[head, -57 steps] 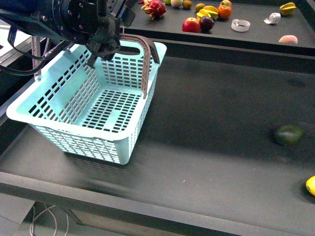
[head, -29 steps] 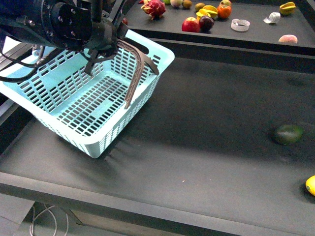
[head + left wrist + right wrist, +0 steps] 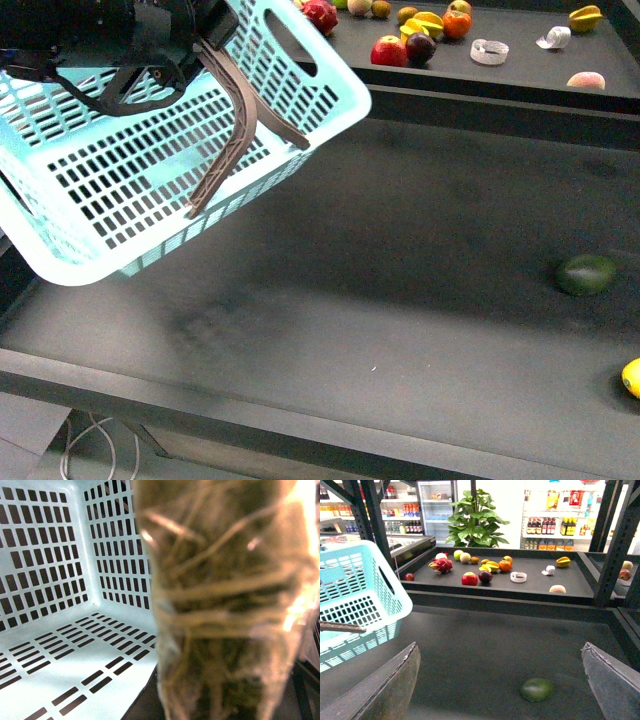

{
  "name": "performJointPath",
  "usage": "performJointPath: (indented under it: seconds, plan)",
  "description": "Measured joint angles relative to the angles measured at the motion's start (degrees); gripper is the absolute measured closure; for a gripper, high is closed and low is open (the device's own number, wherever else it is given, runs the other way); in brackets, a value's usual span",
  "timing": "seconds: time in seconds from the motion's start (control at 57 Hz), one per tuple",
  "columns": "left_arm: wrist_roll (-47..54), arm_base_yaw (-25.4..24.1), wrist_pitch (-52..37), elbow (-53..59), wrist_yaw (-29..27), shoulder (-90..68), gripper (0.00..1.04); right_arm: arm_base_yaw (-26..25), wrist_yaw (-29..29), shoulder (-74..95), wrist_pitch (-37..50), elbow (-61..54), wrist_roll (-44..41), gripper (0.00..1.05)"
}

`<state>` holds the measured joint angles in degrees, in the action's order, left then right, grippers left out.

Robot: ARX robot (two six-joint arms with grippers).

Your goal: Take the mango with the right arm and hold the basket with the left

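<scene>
The pale turquoise basket [image 3: 120,190] hangs tilted above the table's left end, its open side turned toward me. My left gripper [image 3: 197,38] is shut on one of its grey-brown handles [image 3: 240,115]. The left wrist view shows that handle [image 3: 220,605] as a close blur beside the slotted basket floor [image 3: 60,645]. The yellow mango [image 3: 632,377] lies at the table's far right edge, half cut off by the frame. My right gripper [image 3: 500,680] is open above the table with its fingers [image 3: 385,690] wide apart. The mango is out of the right wrist view.
A dark green oval fruit [image 3: 586,274] lies on the table behind the mango and sits between the right fingers' line of sight [image 3: 536,689]. A raised back shelf [image 3: 520,75] holds several fruits. The table's front edge [image 3: 300,415] runs close below.
The basket has been lifted off the table and swung up and to the left, tipping further over. The mango and the green fruit have not moved.
</scene>
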<state>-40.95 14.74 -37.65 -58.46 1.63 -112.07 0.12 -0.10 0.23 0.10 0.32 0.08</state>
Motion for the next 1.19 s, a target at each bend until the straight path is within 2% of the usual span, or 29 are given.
performJointPath:
  seconds: [0.245, 0.421, 0.631, 0.806, 1.192]
  plan:
    - [14.2, 3.8, -5.4, 14.2, 7.0, 9.3, 1.0, 0.0, 0.0, 0.0, 0.0, 0.0, 0.0, 0.08]
    - [24.1, 4.6, -7.6, 19.3, 7.3, 12.0, 1.0, 0.0, 0.0, 0.0, 0.0, 0.0, 0.0, 0.08]
    - [30.8, 4.9, -10.5, 21.7, 5.4, 12.2, 1.01, 0.0, 0.0, 0.0, 0.0, 0.0, 0.0, 0.08]
    - [31.8, 6.2, -12.0, 21.6, 6.2, 12.2, 1.01, 0.0, 0.0, 0.0, 0.0, 0.0, 0.0, 0.08]
    - [27.5, 10.7, -12.8, 20.6, 11.8, 10.9, 1.01, 0.0, 0.0, 0.0, 0.0, 0.0, 0.0, 0.08]
